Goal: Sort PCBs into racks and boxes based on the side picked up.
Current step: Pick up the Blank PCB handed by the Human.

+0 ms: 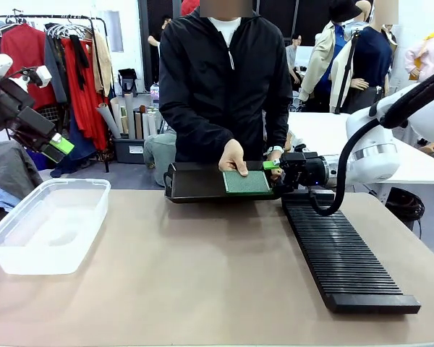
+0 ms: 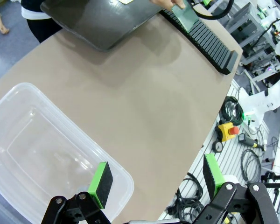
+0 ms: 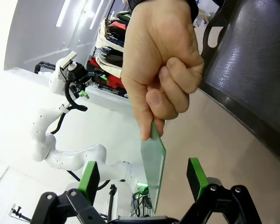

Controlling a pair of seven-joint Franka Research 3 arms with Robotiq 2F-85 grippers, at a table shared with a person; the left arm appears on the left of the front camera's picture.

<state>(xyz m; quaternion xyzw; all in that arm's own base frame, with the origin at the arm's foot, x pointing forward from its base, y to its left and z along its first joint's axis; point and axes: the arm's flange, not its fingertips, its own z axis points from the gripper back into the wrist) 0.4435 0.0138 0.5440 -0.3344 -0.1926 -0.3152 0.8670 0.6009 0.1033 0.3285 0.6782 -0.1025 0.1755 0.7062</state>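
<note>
A person across the table holds a dark flat tray [image 1: 195, 184] with a green PCB [image 1: 247, 182] lying on it, one hand [image 1: 233, 157] gripping the tray's right end. The person's other hand [image 3: 161, 60] holds a second, pale green PCB [image 3: 154, 161] edge-on between the spread fingers of my right gripper [image 3: 144, 184], which is open; the pads [image 3: 89, 179] stand clear of the board. That gripper [image 1: 276, 170] sits at the tray's right end, above the far end of the black slotted rack [image 1: 343, 253]. My left gripper [image 2: 156, 179] hangs open over the clear box [image 2: 37, 154].
The clear box [image 1: 47, 224] stands at the table's left edge and the rack runs along the right side. Brown tabletop [image 1: 202, 275] lies between them. Cables and an emergency stop button [image 2: 228, 130] lie beyond the table's edge.
</note>
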